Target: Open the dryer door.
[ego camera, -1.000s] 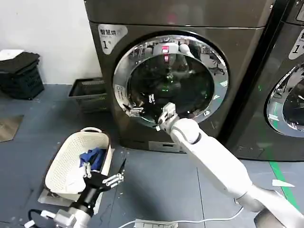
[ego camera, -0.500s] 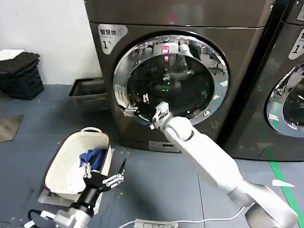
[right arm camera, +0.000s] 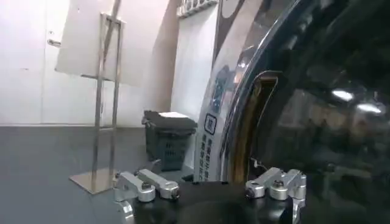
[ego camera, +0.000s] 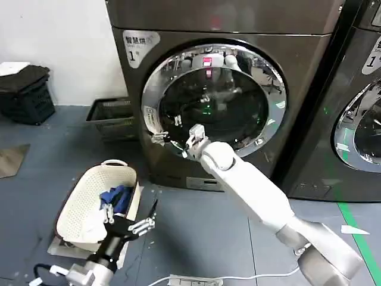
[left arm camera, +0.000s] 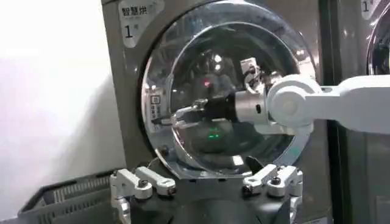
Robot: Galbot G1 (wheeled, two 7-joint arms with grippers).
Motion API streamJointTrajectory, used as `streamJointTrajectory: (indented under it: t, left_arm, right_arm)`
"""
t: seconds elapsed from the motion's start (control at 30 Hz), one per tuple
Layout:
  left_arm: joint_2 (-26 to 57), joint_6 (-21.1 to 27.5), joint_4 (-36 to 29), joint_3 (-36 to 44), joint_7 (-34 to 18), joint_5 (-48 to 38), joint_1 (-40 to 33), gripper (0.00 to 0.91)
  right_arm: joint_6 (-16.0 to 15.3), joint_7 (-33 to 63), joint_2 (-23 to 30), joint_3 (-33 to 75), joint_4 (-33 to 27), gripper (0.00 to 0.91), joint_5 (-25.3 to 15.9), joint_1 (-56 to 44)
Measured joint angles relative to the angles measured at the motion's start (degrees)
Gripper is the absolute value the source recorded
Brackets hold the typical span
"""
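Since a second ago the right gripper [ego camera: 178, 143] has slid a short way leftward across the dryer door [ego camera: 214, 101], its fingers staying by the chrome rim at the door's lower left. That round door sits shut and flat in the front of the brownish-grey dryer [ego camera: 178, 18], its bulging dark glass facing straight out toward the robot; being round, it has no long axis. In the left wrist view the right gripper's [left arm camera: 177, 115] jaws reach sideways to the rim's left edge, where a narrow recess shows beside the glass; how far apart they stand cannot be told, nor whether they hold anything. The right wrist view looks close along that rim [right arm camera: 244, 122], with the gold-lit recess just behind it.

Well below, the left gripper [ego camera: 128, 221] hovers low over the floor [ego camera: 196, 238], jaws spread and empty, next to a white laundry basket [ego camera: 77, 196] holding blue and white cloth. A second, blacker machine [ego camera: 357, 119] stands to the right.
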Motion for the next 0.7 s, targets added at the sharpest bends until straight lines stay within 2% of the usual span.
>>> streamJointTrajectory:
  t: [0.33, 0.7]
  left_arm:
    - [0.0, -0.1, -0.1, -0.1, 0.0, 0.0, 0.0, 0.907]
    - [0.5, -0.1, 0.4, -1.4, -0.1, -1.1, -0.5, 0.907]
  right_arm:
    - [0.3, -2.9, 0.5, -1.4, -0.4, 0.907, 0.6, 0.9]
    - [0.4, -6.1, -2.3, -3.3, 4.1, 0.907, 5.4, -0.1]
